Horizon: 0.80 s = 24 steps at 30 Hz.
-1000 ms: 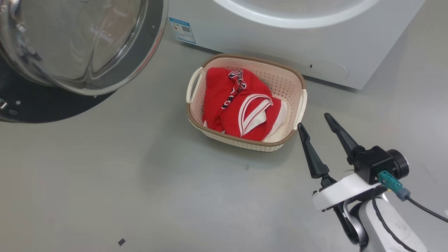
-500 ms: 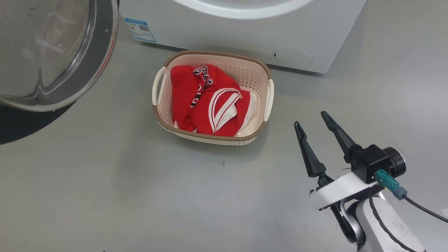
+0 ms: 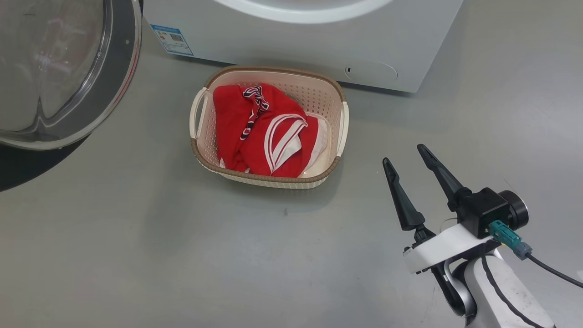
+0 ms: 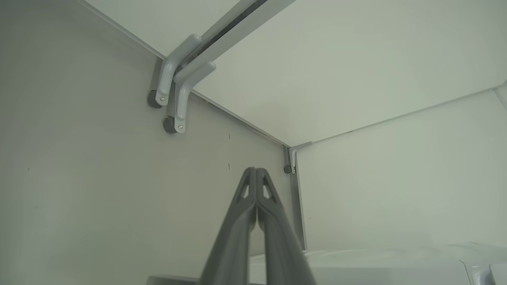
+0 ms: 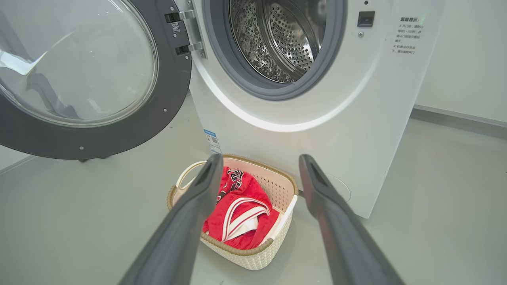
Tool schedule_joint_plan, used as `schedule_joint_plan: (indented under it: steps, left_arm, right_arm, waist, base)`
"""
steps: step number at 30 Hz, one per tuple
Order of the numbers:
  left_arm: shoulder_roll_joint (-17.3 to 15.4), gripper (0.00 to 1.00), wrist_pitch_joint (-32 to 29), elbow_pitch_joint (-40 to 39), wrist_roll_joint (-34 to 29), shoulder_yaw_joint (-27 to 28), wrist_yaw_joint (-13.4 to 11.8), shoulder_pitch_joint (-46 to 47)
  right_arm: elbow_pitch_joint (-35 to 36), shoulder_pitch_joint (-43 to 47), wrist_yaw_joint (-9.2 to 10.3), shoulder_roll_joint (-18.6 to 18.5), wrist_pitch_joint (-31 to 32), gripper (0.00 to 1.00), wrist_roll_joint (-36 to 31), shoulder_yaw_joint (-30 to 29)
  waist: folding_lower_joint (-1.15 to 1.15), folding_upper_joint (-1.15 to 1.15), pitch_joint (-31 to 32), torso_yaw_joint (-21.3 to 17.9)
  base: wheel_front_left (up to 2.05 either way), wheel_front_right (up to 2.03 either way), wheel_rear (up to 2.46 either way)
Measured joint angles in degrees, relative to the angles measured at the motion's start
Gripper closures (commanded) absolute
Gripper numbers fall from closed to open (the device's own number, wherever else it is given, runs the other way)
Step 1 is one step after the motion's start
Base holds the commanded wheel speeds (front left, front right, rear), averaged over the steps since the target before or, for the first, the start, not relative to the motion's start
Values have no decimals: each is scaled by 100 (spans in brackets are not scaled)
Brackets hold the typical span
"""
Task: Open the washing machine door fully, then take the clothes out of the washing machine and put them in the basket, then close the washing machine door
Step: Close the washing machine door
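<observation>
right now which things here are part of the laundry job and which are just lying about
Part of the job:
washing machine
door, swung open
red clothes, in the basket
right gripper, open, holding nothing
left gripper, shut

Just lying about:
dark speck on the floor
pale brackets

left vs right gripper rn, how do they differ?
1. The left gripper has its jaws pressed shut; the right gripper has its jaws wide open.
2. The left gripper points at a corner of pale panels with grey brackets; the right gripper points toward the basket and the washing machine.
Shared: both have long dark fingers, and neither holds anything.
</observation>
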State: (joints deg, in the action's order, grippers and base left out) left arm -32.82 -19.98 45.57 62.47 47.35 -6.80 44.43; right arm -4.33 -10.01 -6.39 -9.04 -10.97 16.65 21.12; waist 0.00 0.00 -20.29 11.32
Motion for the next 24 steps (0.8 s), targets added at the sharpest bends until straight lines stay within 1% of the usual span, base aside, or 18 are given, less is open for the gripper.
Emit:
schedule_joint_plan:
  steps: [6, 12, 24]
  left_arm:
    - [104, 100, -521, 278, 26, -201, -3, 142]
    - [191, 100, -1122, 420, 230, -359, -3, 386]
    - [191, 100, -1636, 649, 302, -506, -3, 438]
  right_arm:
    - [-4, 0, 0, -2, -1, 0, 0, 15]
    - [-21, -1, -1, -2, -2, 0, 0, 45]
    - [-86, -1, -1, -2, -47, 0, 0, 101]
  waist:
    - [0, 0, 9, -7]
    - [0, 0, 30, -2]
    - [0, 0, 103, -11]
  base:
    - [0, 0, 0]
    - [0, 0, 0]
    - [0, 0, 0]
